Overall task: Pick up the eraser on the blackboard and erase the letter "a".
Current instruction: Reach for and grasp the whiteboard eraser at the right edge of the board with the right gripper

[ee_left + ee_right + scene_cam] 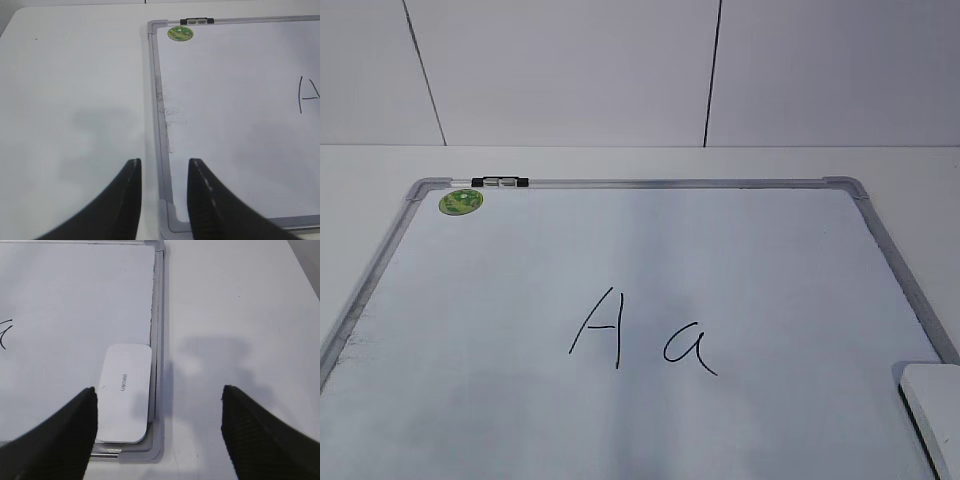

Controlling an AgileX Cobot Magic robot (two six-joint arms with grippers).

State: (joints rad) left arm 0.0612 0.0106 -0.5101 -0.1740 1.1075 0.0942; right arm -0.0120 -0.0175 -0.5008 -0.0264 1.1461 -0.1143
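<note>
So the eraser (124,392) is sitting flat on the blackboard (640,184), tucked into the near right corner right against the frame. From my right wrist view I get most of it, small grey logo on top, though its near left edge hides behind my finger. In the exterior view only a white corner of it (932,405) pokes in at the bottom right, rest is cut off.

The letter "a" (688,347) is mid-board, just right of the capital "A" (599,328), both untouched. My right wrist view only catches a couple of black strokes at its left edge, can't tell which letter. Left wrist view shows half of the "A" (308,95), cut by the edge.

My right claw (159,412) is spread wide, hovering above the eraser and the frame, one finger over the board, the other over the bare worktop (240,310). Left claw (164,172) is parted a bit, straddling the board's left frame near its near corner, pinching nothing. Neither arm shows in the exterior view.

Green sticker (461,201) and black clip (500,182) sit at the far left corner.
</note>
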